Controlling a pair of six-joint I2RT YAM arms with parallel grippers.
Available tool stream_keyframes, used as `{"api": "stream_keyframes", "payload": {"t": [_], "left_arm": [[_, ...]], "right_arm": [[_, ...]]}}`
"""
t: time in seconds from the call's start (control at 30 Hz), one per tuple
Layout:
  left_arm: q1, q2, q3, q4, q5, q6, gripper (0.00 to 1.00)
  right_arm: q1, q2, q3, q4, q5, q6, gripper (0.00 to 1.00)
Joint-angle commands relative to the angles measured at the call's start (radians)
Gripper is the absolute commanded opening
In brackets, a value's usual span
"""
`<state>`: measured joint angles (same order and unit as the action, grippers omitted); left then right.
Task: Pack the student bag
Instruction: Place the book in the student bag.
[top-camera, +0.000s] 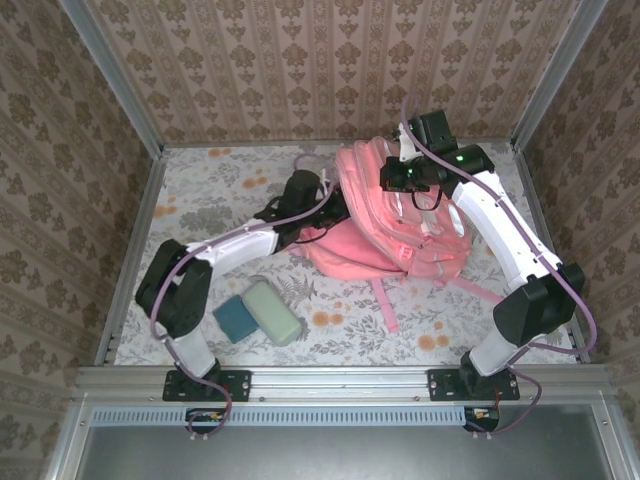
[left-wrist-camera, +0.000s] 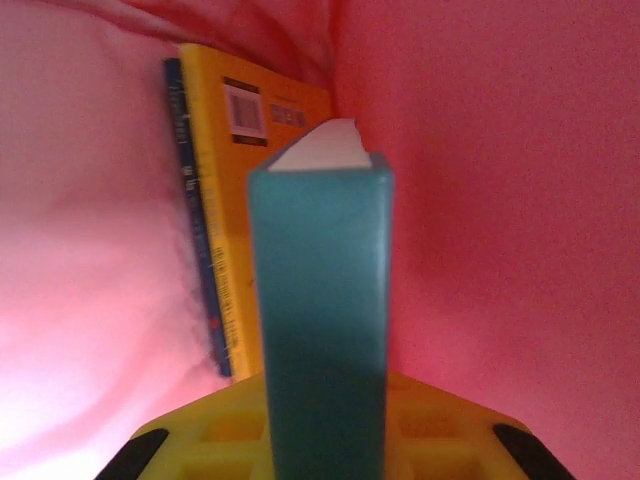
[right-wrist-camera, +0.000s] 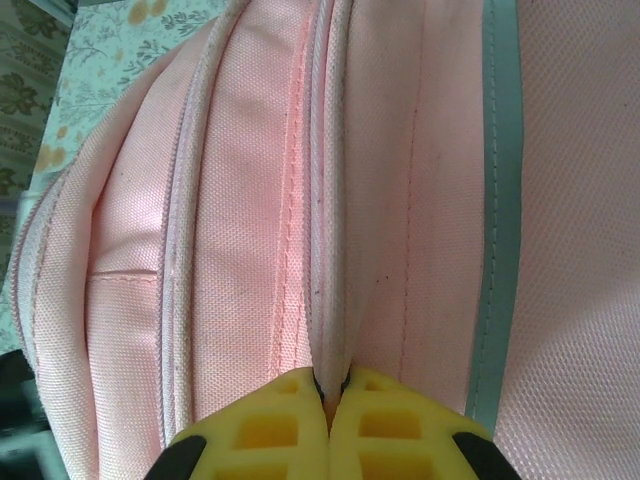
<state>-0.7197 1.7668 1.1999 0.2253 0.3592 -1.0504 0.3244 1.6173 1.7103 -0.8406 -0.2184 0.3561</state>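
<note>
Student bag (top-camera: 395, 235) lies on the flowered table (top-camera: 210, 190), pink, with one strap (top-camera: 384, 305) trailing off its near edge. The left arm enters at the bag's left side, wrist at the opening. Inside the bag, pink lining all round: left gripper (left-wrist-camera: 325, 425) is clamped on a teal book (left-wrist-camera: 322, 300), yellow fingers (left-wrist-camera: 180, 440) against either face, spine toward the camera, white page edges showing at the far end. A yellow book (left-wrist-camera: 225, 200) and a dark blue book stand just beside the teal one, against the bag's lining; whether the yellow and teal books touch, cannot tell. Right gripper (right-wrist-camera: 331, 392) sits on the bag's far upper side, fingers together, pinching a thin fold of the bag's pink fabric beside a zip seam. A pale trim stripe (right-wrist-camera: 498, 200) runs close along one side of the pinch. Outside the bag, well off its near-left corner: a pale green case (top-camera: 274, 312) and a blue block (top-camera: 234, 318), touching each other, flat on the table.
</note>
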Motion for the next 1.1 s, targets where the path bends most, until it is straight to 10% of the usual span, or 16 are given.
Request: {"api": "stream_keyframes", "payload": {"t": [0.0, 0.2, 0.43, 1.07], "left_arm": [[-0.033, 0.108, 0.107, 0.003, -0.007, -0.023, 0.0], [-0.074, 0.285, 0.257, -0.084, -0.022, -0.016, 0.09], [-0.1, 0.309, 0.387, -0.305, -0.102, 0.086, 0.73], [-0.027, -0.035, 0.15, -0.535, -0.262, 0.225, 0.81]], "right_arm": [[0.001, -0.072, 0.012, 0.144, -0.087, 0.032, 0.0], [0.001, -0.07, 0.012, 0.155, -0.113, 0.041, 0.0], [-0.013, -0.077, -0.002, 0.15, -0.111, 0.033, 0.0], [-0.031, -0.118, -0.163, 0.212, -0.107, 0.034, 0.0]]}}
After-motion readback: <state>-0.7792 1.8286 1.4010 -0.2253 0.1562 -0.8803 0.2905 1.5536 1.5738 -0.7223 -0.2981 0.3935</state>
